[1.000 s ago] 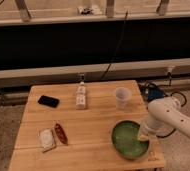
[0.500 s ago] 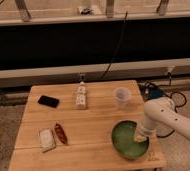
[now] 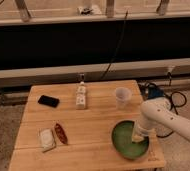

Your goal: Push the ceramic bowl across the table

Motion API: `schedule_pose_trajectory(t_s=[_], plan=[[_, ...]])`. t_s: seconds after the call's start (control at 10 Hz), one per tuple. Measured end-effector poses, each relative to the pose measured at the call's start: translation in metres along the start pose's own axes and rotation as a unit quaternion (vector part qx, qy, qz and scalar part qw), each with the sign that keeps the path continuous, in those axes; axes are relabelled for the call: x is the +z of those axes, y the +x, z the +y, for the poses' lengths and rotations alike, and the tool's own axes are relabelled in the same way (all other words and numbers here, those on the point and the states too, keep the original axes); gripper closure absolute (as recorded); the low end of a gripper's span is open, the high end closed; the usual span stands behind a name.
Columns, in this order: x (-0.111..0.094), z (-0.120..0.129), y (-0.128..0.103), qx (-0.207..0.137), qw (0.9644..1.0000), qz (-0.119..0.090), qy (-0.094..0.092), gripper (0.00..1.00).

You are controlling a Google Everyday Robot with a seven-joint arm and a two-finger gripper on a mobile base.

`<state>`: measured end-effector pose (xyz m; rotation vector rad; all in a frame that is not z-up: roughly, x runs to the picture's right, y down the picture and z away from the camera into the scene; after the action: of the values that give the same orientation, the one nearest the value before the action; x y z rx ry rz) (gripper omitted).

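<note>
The gripper, fingers nearly closed, apparently sits inside the ceramic bowl at the table's front right corner, probably so it can push against the bowl's wall.

1. The arm is white, built of thick, smooth, tubular links.
2. A rounded, bulbous joint forms its bend, in the same white shell.
3. The links' undersides look grey in shadow.
4. The gripper, pale cream-white, ends the arm, down inside the bowl, at the bowl's right side.
</note>
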<state>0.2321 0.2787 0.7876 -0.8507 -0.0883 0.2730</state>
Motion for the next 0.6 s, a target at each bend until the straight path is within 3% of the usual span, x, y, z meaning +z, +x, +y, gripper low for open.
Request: schedule_pose_trajectory(t_s=[0.6], plan=[[0.0016,-0.0011,-0.0005,0.000,1.0000,0.000,-0.004,0.96]])
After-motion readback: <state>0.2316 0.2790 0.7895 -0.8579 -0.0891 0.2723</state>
